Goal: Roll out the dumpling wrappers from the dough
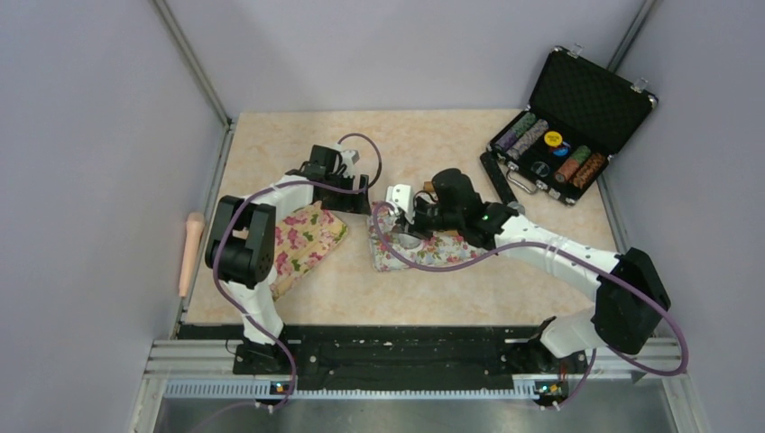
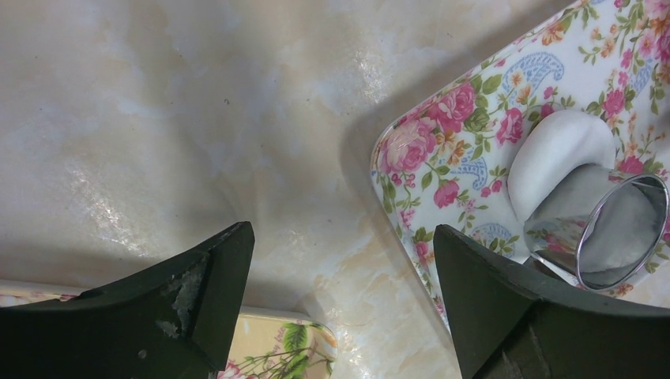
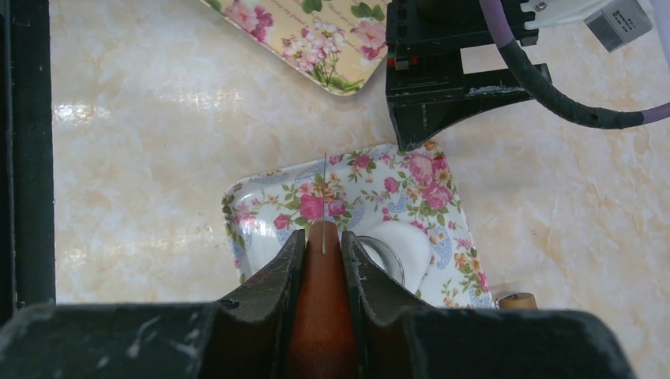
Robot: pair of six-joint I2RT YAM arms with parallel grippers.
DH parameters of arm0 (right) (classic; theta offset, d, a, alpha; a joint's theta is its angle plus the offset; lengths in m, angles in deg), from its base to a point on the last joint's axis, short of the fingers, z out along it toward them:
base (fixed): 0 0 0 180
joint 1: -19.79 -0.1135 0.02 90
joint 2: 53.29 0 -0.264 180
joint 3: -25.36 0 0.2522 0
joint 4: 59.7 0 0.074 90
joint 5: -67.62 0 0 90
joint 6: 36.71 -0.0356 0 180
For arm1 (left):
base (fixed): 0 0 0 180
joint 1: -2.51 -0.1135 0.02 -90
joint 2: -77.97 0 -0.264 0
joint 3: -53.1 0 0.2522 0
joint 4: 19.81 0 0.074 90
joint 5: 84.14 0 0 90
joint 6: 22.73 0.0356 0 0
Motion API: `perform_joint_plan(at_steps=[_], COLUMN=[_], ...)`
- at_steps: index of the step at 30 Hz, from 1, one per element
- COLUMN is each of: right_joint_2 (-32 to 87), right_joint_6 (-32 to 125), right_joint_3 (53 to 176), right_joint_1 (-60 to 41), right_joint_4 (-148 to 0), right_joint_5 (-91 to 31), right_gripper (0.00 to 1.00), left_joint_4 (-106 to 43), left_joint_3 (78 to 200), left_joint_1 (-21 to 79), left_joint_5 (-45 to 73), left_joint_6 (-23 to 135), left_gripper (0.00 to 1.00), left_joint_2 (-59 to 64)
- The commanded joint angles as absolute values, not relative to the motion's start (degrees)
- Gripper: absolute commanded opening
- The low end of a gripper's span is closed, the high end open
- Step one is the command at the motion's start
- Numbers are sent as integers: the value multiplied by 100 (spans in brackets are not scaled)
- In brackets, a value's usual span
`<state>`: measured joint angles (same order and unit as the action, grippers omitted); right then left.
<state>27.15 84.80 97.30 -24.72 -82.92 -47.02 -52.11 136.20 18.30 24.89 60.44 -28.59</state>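
Observation:
A white floral tray [image 1: 442, 253] holds a round white piece of dough [image 2: 557, 150], about as wide as the metal ring cutter [image 2: 612, 229] that lies tipped against it. I cannot tell whether this dough is one of the flat dumpling wrappers. My right gripper [image 3: 323, 235] hangs over the tray's left side, shut on a brown wooden-handled tool [image 3: 322, 316] with a thin metal tip. My left gripper [image 2: 344, 233] stands open with nothing in it, low over the bare table between the two trays, just beyond the white tray's corner [image 2: 395, 150].
A yellow floral tray [image 1: 311, 236] lies left of the white one. A wooden rolling pin [image 1: 191, 251] rests beyond the table's left edge. An open black case of poker chips [image 1: 564, 135] stands at the back right. A small wooden stub [image 3: 517, 301] shows by the white tray.

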Motion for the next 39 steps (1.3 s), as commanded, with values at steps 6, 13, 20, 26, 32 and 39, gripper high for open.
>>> perform_joint_plan(at_steps=[6,13,20,26,32,39], right_joint_2=[2503,2282,2128,1970,1924,1945], right_joint_6=[8976,9416,9811,10095,10230,10269], right_joint_3=[10112,10065,9939,9855,9848,10279], right_joint_1=[-2606,-2609,-2605,-2603,-2511,-2426], right_joint_4=[-9205,-9728,-10139,-10676,-11105,-11830], right_joint_5=[-4867,-4684,-4465,-4418,-4594,-5194], right_gripper=[0,0,0,0,0,0], left_joint_4=[-5221,-5239,-5257,-5264,-5277,-5277], left_joint_3=[13838,13847,13845,13841,13850,13843], left_joint_1=[1815,1816,1816,1816,1816,1811], left_joint_5=[2529,2534,2537,2546,2546,2561], left_joint_6=[6129,6136,6145,6145,6155,6149], left_gripper=[89,89,89,88,88,88], left_joint_2=[-2907,-2898,-2865,-2838,-2835,-2829])
